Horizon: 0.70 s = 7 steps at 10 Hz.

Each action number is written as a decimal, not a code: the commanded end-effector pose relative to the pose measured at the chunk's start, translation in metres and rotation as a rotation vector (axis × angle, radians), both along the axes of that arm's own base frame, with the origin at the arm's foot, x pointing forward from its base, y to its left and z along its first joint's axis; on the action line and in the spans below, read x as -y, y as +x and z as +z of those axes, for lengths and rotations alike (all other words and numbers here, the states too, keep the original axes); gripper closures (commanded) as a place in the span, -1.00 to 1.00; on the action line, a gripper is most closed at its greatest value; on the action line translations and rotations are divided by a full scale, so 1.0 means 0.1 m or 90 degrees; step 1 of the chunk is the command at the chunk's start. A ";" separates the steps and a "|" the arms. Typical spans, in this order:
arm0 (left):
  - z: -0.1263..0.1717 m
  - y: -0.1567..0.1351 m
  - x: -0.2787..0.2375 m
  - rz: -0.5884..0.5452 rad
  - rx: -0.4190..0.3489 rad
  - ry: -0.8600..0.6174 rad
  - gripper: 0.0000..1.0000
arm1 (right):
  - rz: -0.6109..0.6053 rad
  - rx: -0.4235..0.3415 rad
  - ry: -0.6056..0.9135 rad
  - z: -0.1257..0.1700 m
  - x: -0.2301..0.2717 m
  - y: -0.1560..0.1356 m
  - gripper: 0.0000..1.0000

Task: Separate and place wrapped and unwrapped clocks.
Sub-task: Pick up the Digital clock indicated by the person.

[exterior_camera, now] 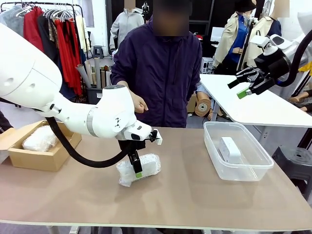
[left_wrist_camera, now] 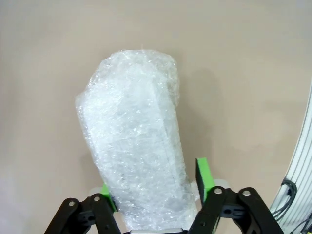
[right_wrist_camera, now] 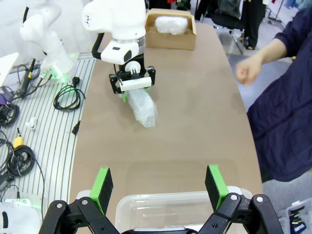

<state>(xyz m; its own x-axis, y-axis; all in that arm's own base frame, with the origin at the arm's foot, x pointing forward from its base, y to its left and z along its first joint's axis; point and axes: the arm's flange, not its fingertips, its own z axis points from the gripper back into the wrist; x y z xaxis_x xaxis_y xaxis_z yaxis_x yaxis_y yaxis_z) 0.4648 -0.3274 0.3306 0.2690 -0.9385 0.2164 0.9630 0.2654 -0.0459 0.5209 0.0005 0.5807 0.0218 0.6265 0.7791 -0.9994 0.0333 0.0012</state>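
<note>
A wrapped clock (exterior_camera: 146,165) in clear bubble wrap lies on the brown table in front of the person. My left gripper (exterior_camera: 138,171) reaches down over its near end. In the left wrist view the green pads (left_wrist_camera: 204,176) press on both sides of the bundle (left_wrist_camera: 134,141), which rests on the table. A second wrapped clock (exterior_camera: 40,139) lies in the cardboard box (exterior_camera: 46,158) at the left. An unwrapped clock (exterior_camera: 229,148), a smooth white block, sits in the clear tub (exterior_camera: 253,168) at the right. My right gripper (exterior_camera: 235,89) hangs open, high at the upper right, above the tub (right_wrist_camera: 170,202).
The person stands at the far edge with a fist (exterior_camera: 140,104) held above the table. A white side table (exterior_camera: 263,109) stands behind the tub. From the right wrist view, cables (right_wrist_camera: 68,97) lie on a slatted floor past the table's edge.
</note>
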 end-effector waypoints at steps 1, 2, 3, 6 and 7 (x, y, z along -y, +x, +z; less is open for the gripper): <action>0.03 -0.06 -0.09 -0.007 0.006 -0.013 0.54 | 0.005 0.006 -0.004 -0.02 0.00 -0.05 -1.00; 0.04 -0.09 -0.07 -0.003 0.007 -0.018 0.93 | 0.005 0.006 -0.004 -0.02 0.00 -0.05 -1.00; 0.07 -0.08 -0.09 -0.013 0.007 -0.019 1.00 | 0.005 0.006 -0.004 -0.02 0.00 -0.05 -1.00; 0.23 -0.07 -0.03 -0.030 0.024 -0.018 1.00 | 0.005 0.006 -0.004 -0.02 0.00 -0.05 -1.00; 0.26 -0.08 0.02 -0.029 0.033 -0.021 1.00 | 0.005 0.006 -0.004 -0.02 0.00 -0.05 -1.00</action>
